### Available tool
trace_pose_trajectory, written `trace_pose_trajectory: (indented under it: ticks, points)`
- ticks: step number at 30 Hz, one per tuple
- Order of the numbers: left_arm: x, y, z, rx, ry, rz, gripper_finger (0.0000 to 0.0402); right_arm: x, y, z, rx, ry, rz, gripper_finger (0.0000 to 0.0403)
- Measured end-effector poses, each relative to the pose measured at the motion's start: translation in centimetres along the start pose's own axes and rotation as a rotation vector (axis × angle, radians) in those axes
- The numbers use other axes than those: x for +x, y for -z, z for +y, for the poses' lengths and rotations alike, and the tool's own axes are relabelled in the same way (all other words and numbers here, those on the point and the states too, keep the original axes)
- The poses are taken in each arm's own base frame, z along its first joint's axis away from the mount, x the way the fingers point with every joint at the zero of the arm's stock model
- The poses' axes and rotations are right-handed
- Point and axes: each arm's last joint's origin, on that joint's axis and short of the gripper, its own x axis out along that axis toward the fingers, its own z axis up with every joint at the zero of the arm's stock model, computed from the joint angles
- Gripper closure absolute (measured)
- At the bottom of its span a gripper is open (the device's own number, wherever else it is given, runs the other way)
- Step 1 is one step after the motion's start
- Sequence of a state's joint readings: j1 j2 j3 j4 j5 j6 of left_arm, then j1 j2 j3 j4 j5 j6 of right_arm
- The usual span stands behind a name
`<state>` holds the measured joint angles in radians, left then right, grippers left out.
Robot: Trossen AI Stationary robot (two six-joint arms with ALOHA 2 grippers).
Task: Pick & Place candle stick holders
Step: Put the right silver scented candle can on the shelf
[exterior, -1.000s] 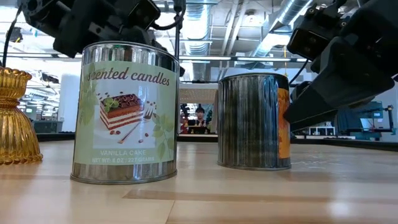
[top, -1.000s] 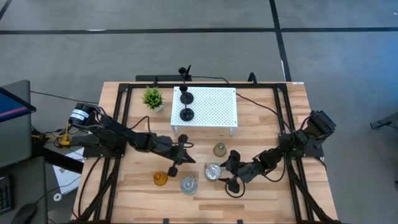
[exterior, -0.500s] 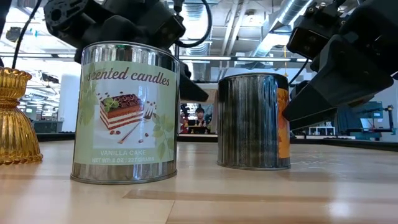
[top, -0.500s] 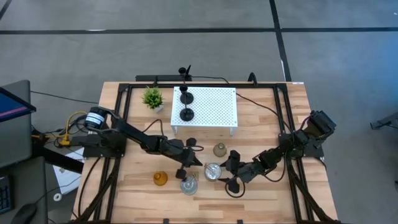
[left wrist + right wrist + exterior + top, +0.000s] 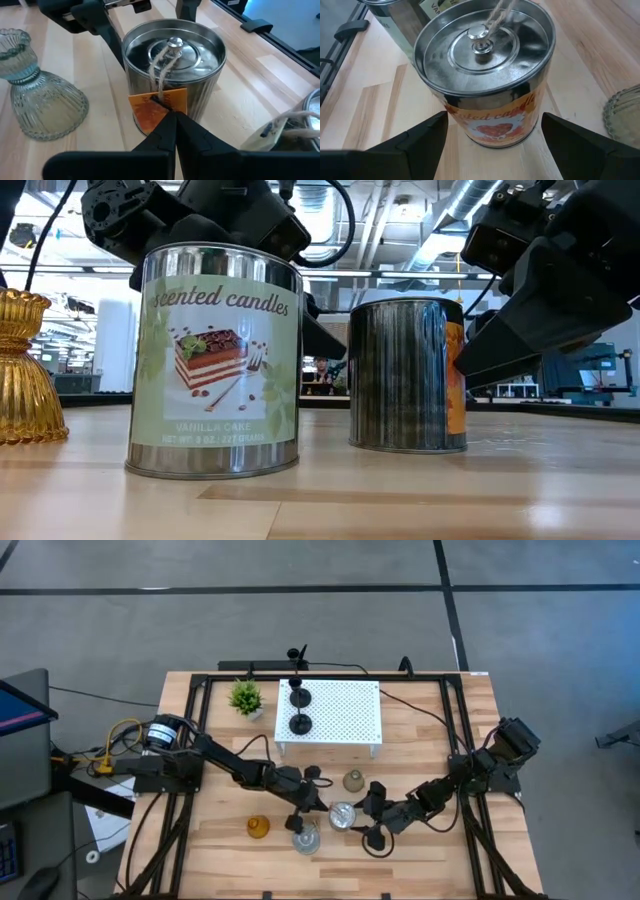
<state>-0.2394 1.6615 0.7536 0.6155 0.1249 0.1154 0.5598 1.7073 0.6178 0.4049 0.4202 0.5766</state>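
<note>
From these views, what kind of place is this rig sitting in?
Likely an open lab or workshop, not a home. Exposed ceiling ducts show overhead, a grey floor with taped lines surrounds the wooden table, and desks with a seated person sit behind it.

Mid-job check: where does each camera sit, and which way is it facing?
High: above the table, looking straight down; both arms show.
Low: at table-top height, looking level past the vanilla tin; arms enter from above.
Left wrist: on the left arm, over its shut fingers, facing the orange-labelled tin.
Right wrist: on the right arm, open fingers flanking that tin, shared by both wrist views.
</note>
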Motion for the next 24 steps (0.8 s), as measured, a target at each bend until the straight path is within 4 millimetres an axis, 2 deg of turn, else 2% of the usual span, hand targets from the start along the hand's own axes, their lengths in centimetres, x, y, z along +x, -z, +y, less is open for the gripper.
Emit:
trace_pose_trajectory:
  ticks: [24]
  points:
    - [-0.03,-0.25,-0.08,0.003,0.035,-0.029,0.0398,0.2,-0.43,-0.33,0.019,0.001,-0.017,0.0092]
